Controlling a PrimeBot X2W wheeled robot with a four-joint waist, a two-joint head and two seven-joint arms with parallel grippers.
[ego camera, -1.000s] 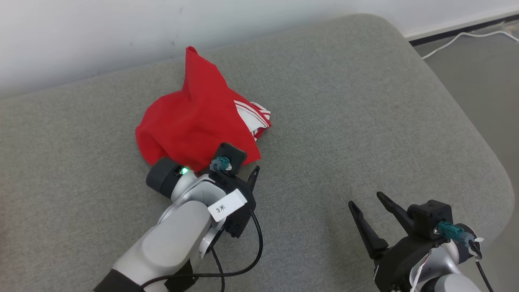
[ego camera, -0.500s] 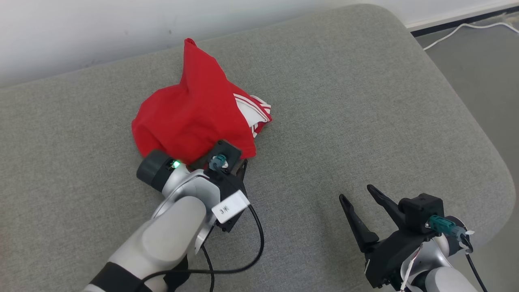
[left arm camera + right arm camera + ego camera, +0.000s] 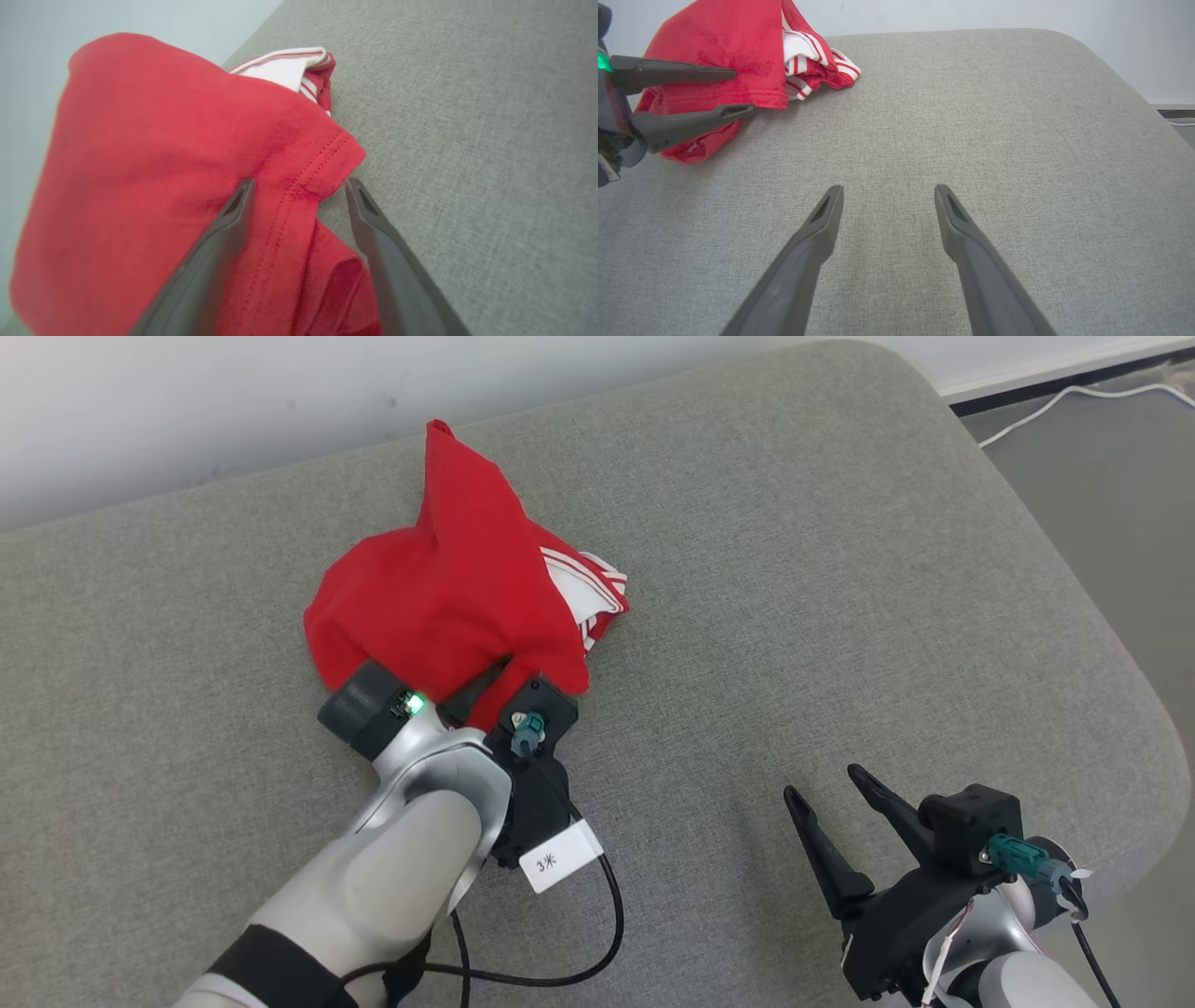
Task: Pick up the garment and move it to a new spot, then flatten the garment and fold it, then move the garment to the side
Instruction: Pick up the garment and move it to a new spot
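Reaching into a crumpled red garment (image 3: 448, 597), my left claw (image 3: 300, 183) is spread wide. A stitched hem (image 3: 317, 158) of the cloth lies between its two dark fingers (image 3: 210, 261), which are not closed on it. The garment sits in a heap toward the back of a grey cushion (image 3: 794, 569), left of the cushion's middle and close to its rear edge, where a pale wall (image 3: 187, 411) rises. One peak of red cloth stands up toward that rear edge. A white band (image 3: 588, 588) with red stripes shows on the side of the heap nearer the cushion's right edge. My right claw (image 3: 823, 781) is over the cushion's front right part, well apart from the garment, fingers spread and holding nothing. Beyond the cushion's right edge, a white cable (image 3: 1055, 415) lies on the floor (image 3: 1111, 523).
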